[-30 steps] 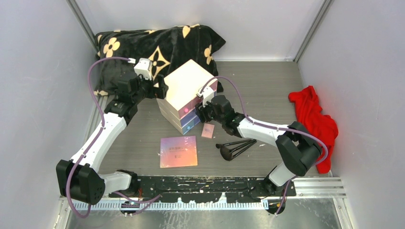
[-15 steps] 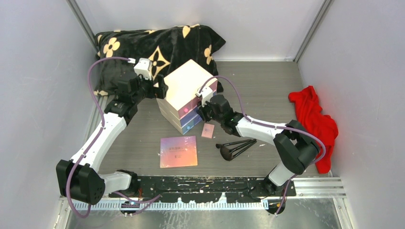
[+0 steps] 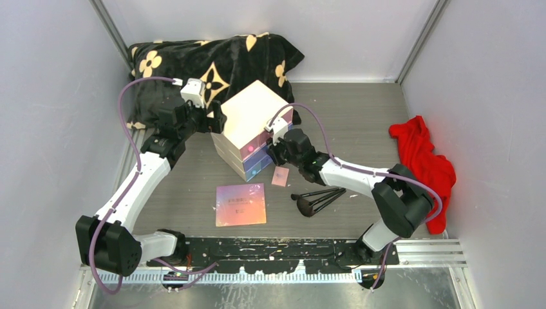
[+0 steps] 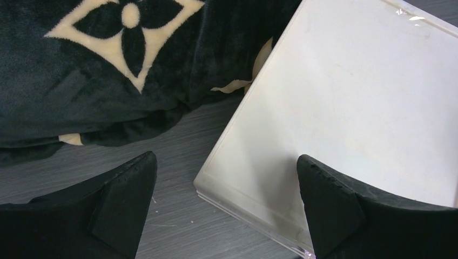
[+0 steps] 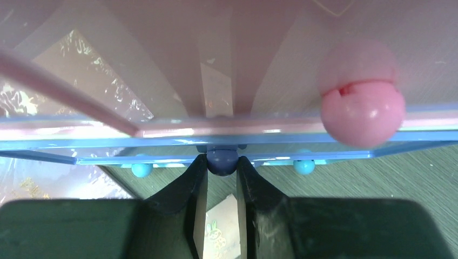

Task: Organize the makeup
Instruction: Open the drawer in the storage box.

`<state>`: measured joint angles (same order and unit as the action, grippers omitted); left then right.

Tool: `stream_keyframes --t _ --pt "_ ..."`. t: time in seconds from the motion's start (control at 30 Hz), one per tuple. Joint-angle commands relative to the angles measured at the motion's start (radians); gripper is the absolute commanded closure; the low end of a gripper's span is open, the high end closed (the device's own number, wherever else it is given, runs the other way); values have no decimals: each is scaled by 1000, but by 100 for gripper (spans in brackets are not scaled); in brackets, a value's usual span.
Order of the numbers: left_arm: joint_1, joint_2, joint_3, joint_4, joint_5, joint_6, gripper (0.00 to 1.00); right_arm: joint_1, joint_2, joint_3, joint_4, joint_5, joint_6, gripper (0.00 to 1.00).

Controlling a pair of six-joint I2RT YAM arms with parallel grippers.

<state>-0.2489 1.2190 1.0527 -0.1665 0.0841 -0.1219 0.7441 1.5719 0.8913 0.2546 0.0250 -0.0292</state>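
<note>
The flat iridescent palette (image 3: 241, 204) lies on the table in front of the cream drawer box (image 3: 251, 125). A tiny pink compact (image 3: 281, 176) and the black-handled brushes (image 3: 319, 199) lie to its right. My right gripper (image 5: 222, 164) is shut on the dark blue knob (image 5: 222, 162) of a blue drawer, below the pink drawer's knob (image 5: 362, 108). The compact (image 5: 220, 226) shows under its fingers. My left gripper (image 4: 227, 178) is open and straddles the box's left corner (image 4: 259, 178); one finger is over the box top, and whether it touches I cannot tell.
A black blanket with cream flowers (image 3: 206, 64) lies bunched behind the box, close to the left gripper (image 3: 216, 119). A red cloth (image 3: 425, 161) lies at the right wall. Grey walls enclose the table on three sides.
The right gripper has closed further at the drawer fronts. The left arm, the box and the loose makeup have not moved.
</note>
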Motion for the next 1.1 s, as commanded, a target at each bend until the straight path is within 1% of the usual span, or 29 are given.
stream_keyframes --t 0.0,0.47,1.07 --pt "1 -4 -12 -62 -38 45 0 -1 -106 -25 -4 23 -13 97" --pt "1 12 -12 -60 -43 50 0 0 -206 -129 -56 26 -8 97" --pt "1 23 -11 -60 -38 51 0 0 -419 -332 -92 82 41 98"
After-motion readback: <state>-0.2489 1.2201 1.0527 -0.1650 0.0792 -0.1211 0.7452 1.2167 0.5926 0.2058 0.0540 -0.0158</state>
